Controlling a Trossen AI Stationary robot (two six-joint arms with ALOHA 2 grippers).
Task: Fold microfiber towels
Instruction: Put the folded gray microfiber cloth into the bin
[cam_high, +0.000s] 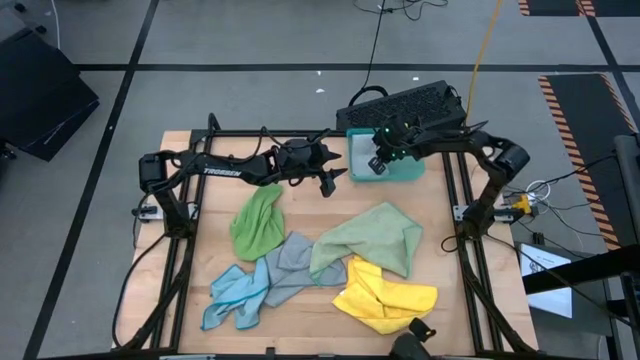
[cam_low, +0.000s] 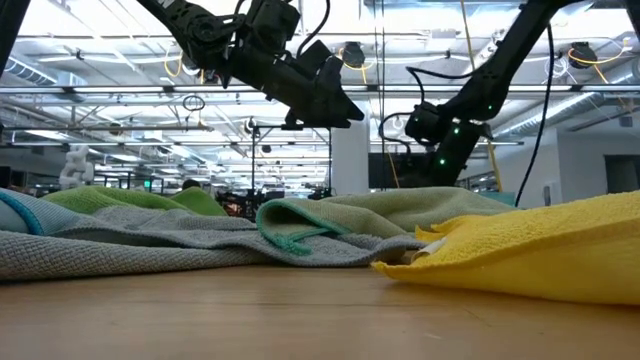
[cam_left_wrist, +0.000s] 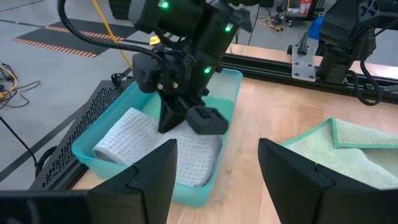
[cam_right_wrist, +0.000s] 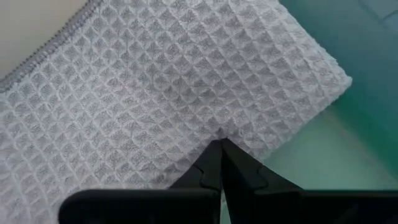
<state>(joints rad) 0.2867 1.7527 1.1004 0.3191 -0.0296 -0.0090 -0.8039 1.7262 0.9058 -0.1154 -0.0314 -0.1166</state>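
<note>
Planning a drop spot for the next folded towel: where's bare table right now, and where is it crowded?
Bare wood: the strip between the teal tray and the pale green towel, and the far left corner beside the bright green towel. Crowded: the towel pile across middle and near side; the tray holds a grey towel under the right gripper.

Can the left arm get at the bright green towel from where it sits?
Probably yes: the left gripper hangs open above bare table, the bright green towel lies uncovered just beside it, and the right gripper is off over the teal tray.
</note>
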